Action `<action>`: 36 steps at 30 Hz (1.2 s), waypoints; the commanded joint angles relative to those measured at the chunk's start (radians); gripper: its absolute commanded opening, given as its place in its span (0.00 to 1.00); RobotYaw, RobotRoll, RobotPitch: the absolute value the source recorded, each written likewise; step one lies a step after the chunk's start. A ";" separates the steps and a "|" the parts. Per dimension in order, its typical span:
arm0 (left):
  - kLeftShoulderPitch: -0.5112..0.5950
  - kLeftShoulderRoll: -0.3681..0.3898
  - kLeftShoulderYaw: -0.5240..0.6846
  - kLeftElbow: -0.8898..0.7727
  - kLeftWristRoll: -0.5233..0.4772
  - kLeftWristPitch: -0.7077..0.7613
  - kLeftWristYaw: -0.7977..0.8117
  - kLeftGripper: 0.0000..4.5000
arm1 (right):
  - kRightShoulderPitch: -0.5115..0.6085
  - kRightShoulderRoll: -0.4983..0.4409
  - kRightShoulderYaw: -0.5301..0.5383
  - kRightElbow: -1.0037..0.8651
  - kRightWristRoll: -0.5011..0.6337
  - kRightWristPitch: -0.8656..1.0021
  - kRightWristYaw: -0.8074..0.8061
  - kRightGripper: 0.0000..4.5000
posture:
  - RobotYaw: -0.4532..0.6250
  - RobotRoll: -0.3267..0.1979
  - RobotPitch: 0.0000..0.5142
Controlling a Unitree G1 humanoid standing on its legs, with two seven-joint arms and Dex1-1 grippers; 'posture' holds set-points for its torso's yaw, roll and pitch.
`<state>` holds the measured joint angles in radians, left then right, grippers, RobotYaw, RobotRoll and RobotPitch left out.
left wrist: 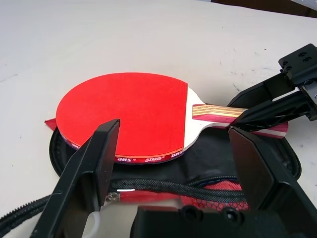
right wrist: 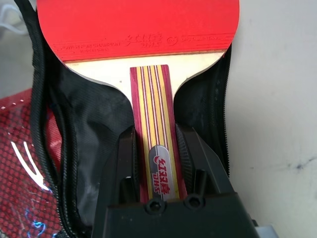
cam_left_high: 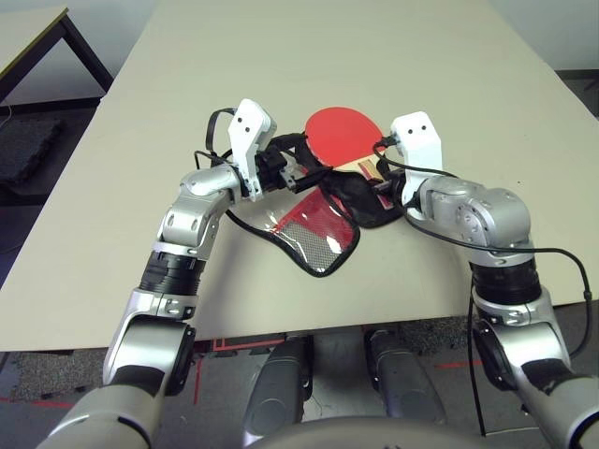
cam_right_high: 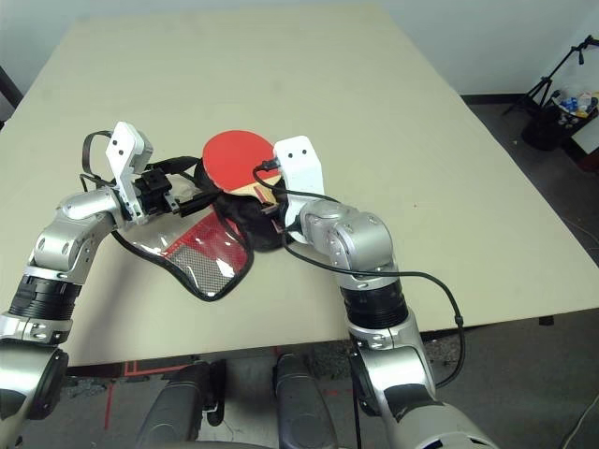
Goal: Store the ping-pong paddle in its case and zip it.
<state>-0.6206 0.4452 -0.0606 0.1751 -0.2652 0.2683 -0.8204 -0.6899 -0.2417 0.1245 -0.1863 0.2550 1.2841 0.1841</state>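
Observation:
The ping-pong paddle (cam_left_high: 339,136) lies flat with its red face up, partly on the black inner half of the open case (cam_left_high: 363,204). The case's red mesh flap with clear plastic (cam_left_high: 318,234) is folded out toward the table's front edge. My right gripper (right wrist: 154,134) is shut on the paddle's striped wooden handle (right wrist: 153,99). On the paddle's left side my left gripper (left wrist: 174,130) stands wide open over the case's black zipper rim (left wrist: 163,187), its fingers (left wrist: 101,148) pointing at the red face and gripping nothing.
The cream table (cam_left_high: 421,56) is bare around the paddle and case, with its front edge (cam_left_high: 309,323) close to the flap. A second table (cam_left_high: 28,33) stands at the far left. A tripod and bottles (cam_right_high: 562,89) are on the floor at the right.

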 commanded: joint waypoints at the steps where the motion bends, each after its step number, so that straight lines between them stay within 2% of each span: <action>1: 0.019 0.000 -0.006 -0.005 0.015 0.001 0.003 1.00 | 0.010 0.004 0.007 0.005 -0.007 -0.008 0.008 0.25 | 0.38 0.62 0.34; 36: 0.025 0.008 -0.001 -0.013 0.009 0.009 0.012 1.00 | 0.012 0.021 0.020 0.075 -0.034 -0.062 0.048 0.25 | 0.40 0.62 0.35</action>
<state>-0.6047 0.4500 -0.0606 0.1725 -0.2660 0.2687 -0.8065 -0.6785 -0.2199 0.1438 -0.0968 0.2192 1.2123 0.2213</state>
